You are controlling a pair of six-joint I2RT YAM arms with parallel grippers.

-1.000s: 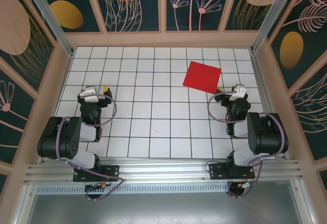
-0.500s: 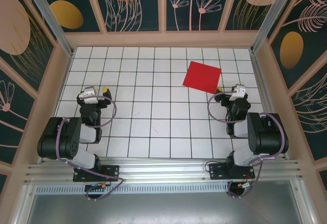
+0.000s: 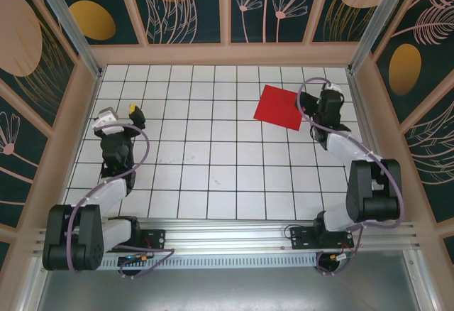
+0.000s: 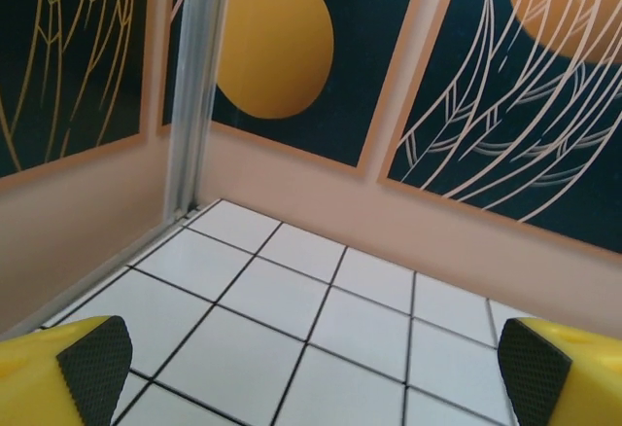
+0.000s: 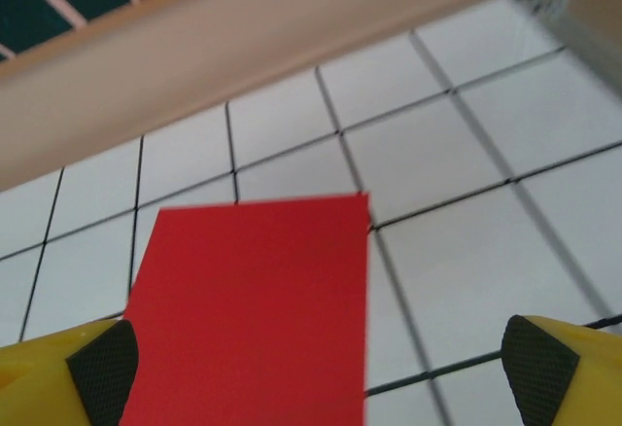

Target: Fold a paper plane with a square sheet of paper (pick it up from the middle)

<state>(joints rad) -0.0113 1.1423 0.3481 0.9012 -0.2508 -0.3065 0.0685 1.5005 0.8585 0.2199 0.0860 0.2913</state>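
as red paper (image 5: 251,300) lies flat, right end effector (image 5: 321,368) splayed

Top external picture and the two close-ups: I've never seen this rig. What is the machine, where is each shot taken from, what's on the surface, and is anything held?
The machine is two robot arms bolted at the near edge of a white tiled table. The wide picture looks down from above and behind them. Each close-up comes from a camera on one wrist, looking forward past that arm's pincer. The left pincer is open over bare tiles near the left wall. The right pincer is open too, beside the square sheet of paper, which lies flat and unfolded. Nothing is held.
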